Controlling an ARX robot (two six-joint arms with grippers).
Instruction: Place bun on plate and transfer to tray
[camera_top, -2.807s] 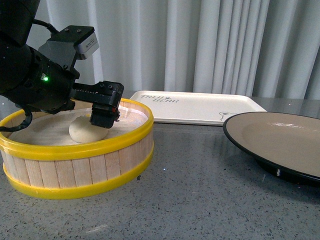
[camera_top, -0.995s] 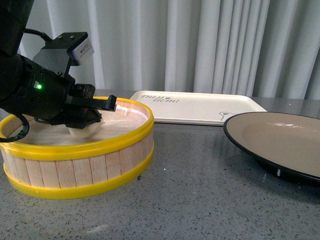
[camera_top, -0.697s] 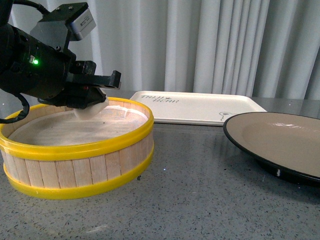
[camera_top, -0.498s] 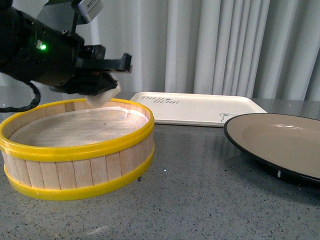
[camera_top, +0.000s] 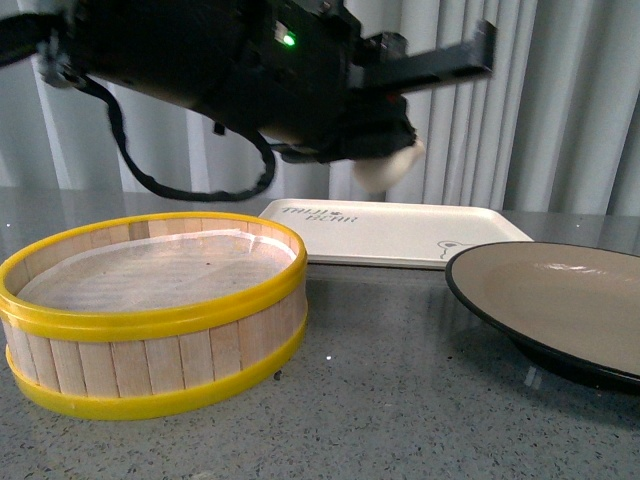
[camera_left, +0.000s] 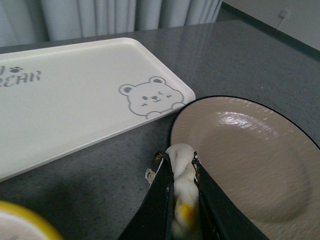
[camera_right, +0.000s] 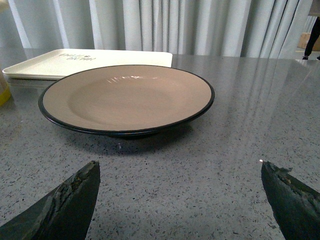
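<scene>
High above the table my left gripper (camera_top: 395, 150) is shut on the bun (camera_top: 388, 168), a small white steamed bun squeezed between the black fingers (camera_left: 159, 200). In the left wrist view the bun (camera_left: 181, 192) shows a yellow dot and hangs over the near edge of the plate (camera_left: 250, 150). The plate (camera_top: 545, 300), beige inside with a black rim, sits at the right of the table. The cream tray (camera_top: 390, 228) with a bear drawing lies behind it. My right gripper (camera_right: 180, 200) is open, low over the table, facing the plate (camera_right: 127, 97).
A round wooden steamer basket (camera_top: 150, 310) with yellow rims stands at the front left, lined with paper and holding nothing. Grey curtains hang behind the speckled grey table (camera_top: 400, 400).
My left gripper has lifted the bun out of the steamer basket and carried it up and to the right, toward the plate. The basket now holds nothing.
</scene>
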